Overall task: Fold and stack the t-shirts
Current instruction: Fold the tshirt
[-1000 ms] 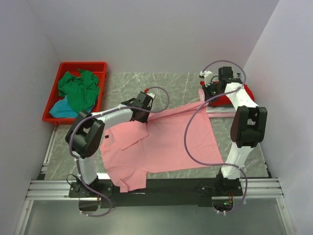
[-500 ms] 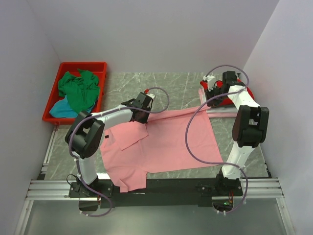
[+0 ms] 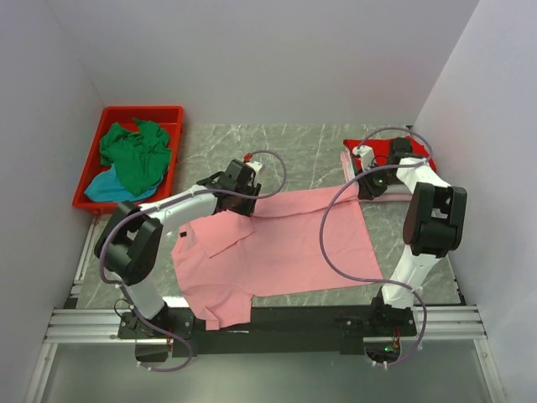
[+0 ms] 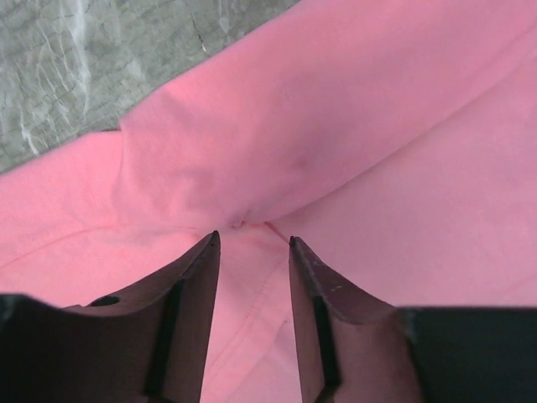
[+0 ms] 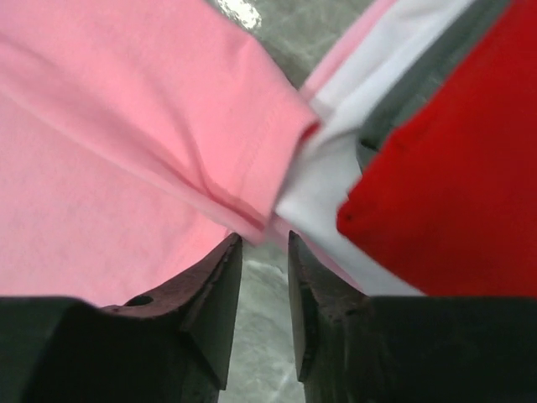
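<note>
the salmon pink t-shirt [image 3: 289,243] lies spread across the middle of the marble table [image 3: 277,147], one part draped over the dark rail at the bottom of the top view, as both arms reach over its upper edge. we judge the main risk to be at the upper right of the frame. there the shirt's corner touches the folded stack [image 5: 436,159], red on top with paler layers beneath. a pinch or drag from this spot could catch those layers and pull the pile askew. at centre, a raised ridge of cloth [image 4: 252,168] sits just beyond the left fingertips. closing here could gather two layers and leave a crooked fold. the draped part could also slide further off if the cloth is tugged. the left gripper [image 4: 252,239] points down at the shirt with its jaws apart and nothing clamped between them. the right gripper [image 5: 264,239] hovers low at the hem, its jaws parted a little, with bare table showing in the gap. green and teal shirts [image 3: 134,155] wait in the red bin [image 3: 143,110] at upper left.
</note>
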Available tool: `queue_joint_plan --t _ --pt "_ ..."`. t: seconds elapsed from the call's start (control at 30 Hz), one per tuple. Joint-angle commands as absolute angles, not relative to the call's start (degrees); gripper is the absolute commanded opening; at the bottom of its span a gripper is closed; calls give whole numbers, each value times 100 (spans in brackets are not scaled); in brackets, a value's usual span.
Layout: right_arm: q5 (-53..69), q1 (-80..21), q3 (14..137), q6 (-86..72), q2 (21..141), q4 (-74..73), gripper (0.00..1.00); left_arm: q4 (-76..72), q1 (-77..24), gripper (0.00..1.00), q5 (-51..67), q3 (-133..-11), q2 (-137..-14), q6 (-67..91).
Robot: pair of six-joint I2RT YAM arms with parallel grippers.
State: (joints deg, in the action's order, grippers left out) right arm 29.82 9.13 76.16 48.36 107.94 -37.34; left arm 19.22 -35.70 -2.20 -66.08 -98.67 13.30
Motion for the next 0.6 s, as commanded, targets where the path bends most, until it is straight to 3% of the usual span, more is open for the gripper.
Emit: queue_joint_plan --t 0.0,0.23,0.4,0.57 --pt "3269 1063 7515 5185 10310 -3700 38 1723 -3577 45 -44 -6548 -9484 1406" --pt "3682 1143 7330 5405 9994 -3885 50 1459 -3227 52 -132 -6346 -9106 1721" --pt "3964 1055 7681 4958 10037 -4034 51 1301 -2778 52 -254 -6197 -8921 2126" --pt "3412 712 7699 4019 10090 -3438 54 1230 -2444 52 -597 -5915 -8640 2540"
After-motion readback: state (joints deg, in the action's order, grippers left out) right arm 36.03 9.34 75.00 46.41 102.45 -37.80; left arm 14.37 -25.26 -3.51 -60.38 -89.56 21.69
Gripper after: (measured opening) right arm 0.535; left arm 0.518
